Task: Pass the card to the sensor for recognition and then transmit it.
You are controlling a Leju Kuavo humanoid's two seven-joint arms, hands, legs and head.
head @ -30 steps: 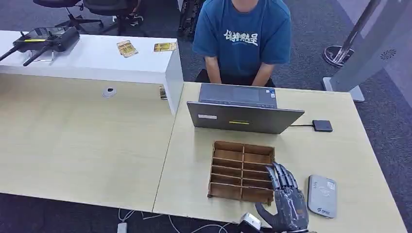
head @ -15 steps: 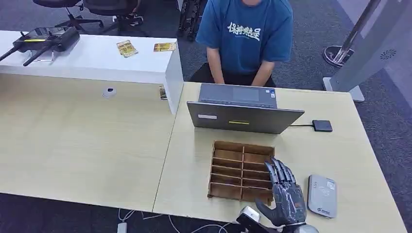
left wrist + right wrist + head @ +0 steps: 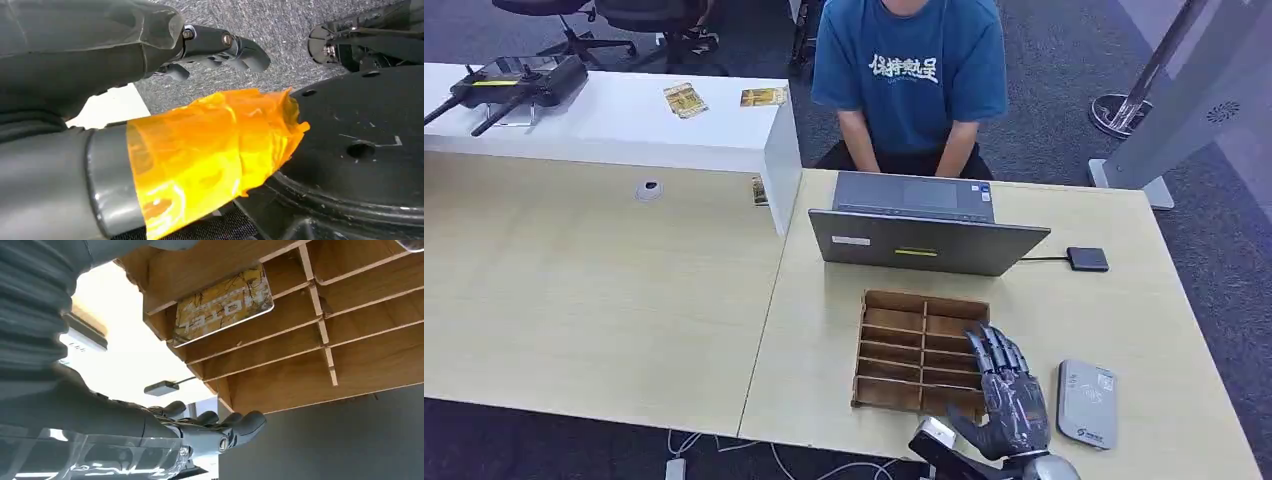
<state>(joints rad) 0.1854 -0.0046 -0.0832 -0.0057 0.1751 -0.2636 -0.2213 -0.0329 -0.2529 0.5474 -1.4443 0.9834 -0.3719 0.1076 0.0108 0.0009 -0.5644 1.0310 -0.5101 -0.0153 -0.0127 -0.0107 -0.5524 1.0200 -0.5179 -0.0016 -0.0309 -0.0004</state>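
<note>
Right hand sits over the near right corner of the wooden organizer, close to the near edge of the table; fingers extended and slightly apart, thumb out to the side, nothing held. Whether the fingertips touch the wood cannot be told from the head view. The right wrist view looks into the organizer from close by and shows a yellow patterned card lying tilted in one of its slots, apart from the hand, whose fingers are straight and bunched loosely with nothing between them. The card is hidden in the head view. Grey card reader lies flat just beside the hand, toward the table's right edge. Laptop stands beyond the organizer, with a small black box on a cable to its right. A person in a blue shirt sits at the far edge. Left hand appears in the left wrist view over grey carpet, fingers slightly curled and apart, holding nothing; orange tape wraps its thumb.
</note>
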